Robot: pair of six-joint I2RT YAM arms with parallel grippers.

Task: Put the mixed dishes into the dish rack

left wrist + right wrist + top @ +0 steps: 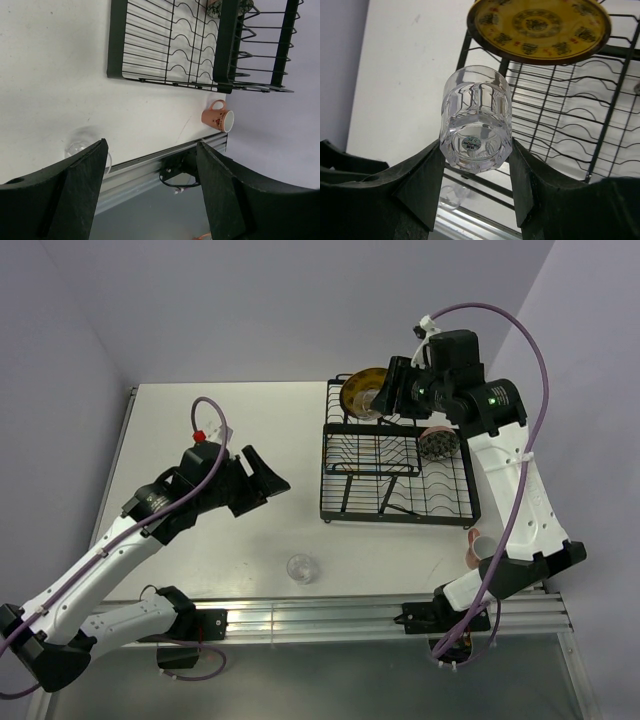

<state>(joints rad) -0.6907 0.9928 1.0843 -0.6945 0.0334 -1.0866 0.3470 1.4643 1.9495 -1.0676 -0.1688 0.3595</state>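
Tumbler (476, 120) clamped betw. fingers of R gripper (386, 398), held above far-left corner of dish rack (400, 475), just beside plate (360, 390) at rack's far end. Bowl (438, 443) in rack, right side. 2nd tumbler (301, 567) on table (200, 420), near front edge. L gripper (268, 478) spread wide, empty, left of rack.

In my right wrist view, the label under the held tumbler (476, 120) is too small to read. The yellow plate (540, 27) is cropped by the top edge. A second tumbler (451, 197) is blurred and half hidden behind my finger (420, 185). From above, my right end effector (388, 398) covers the held tumbler only partly. My right arm (520, 490) hides part of the patterned bowl (437, 443) and of a pink mug (476, 545). In my left wrist view, the dish rack (165, 45) runs off the top edge.
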